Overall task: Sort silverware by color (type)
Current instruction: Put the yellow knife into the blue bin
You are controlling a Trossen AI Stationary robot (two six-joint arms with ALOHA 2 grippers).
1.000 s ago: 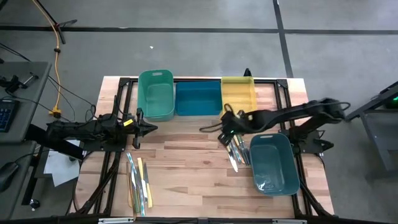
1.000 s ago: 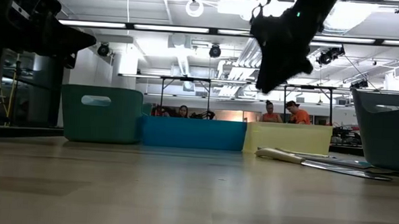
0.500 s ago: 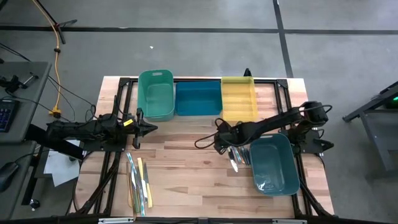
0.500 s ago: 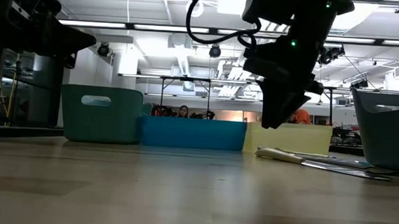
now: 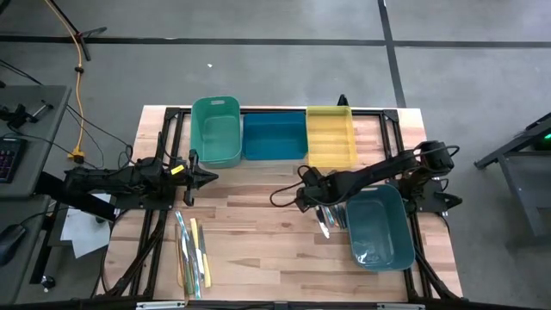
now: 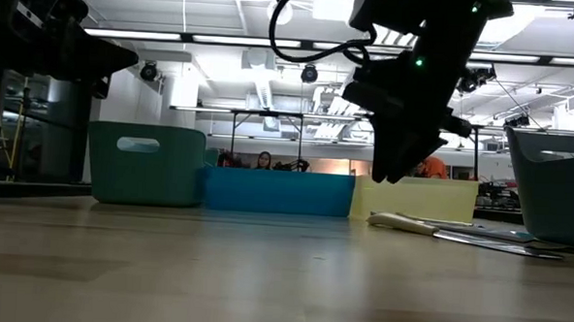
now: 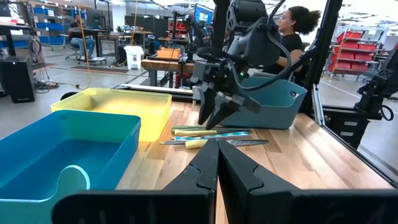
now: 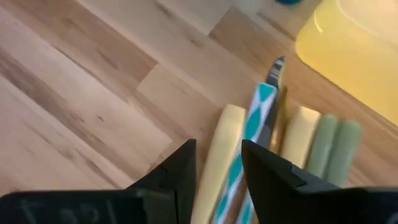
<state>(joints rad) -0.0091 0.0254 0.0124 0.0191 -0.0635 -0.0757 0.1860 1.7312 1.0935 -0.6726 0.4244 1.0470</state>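
Low view: wood tabletop (image 6: 214,274), people at benches behind bins (image 6: 276,190).

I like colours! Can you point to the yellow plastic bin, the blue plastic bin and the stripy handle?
Yellow plastic bin (image 5: 331,136): high view, its floor.
Blue plastic bin (image 5: 274,136): high view, its floor.
Teal-and-white striped handle (image 8: 255,114): right wrist view, mid-handle.

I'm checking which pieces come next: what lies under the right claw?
Under the open right claw lies a pile of silverware: pale yellow handles, a teal-striped one and green ones, beside the yellow bin. Their lower ends are hidden behind the claw.
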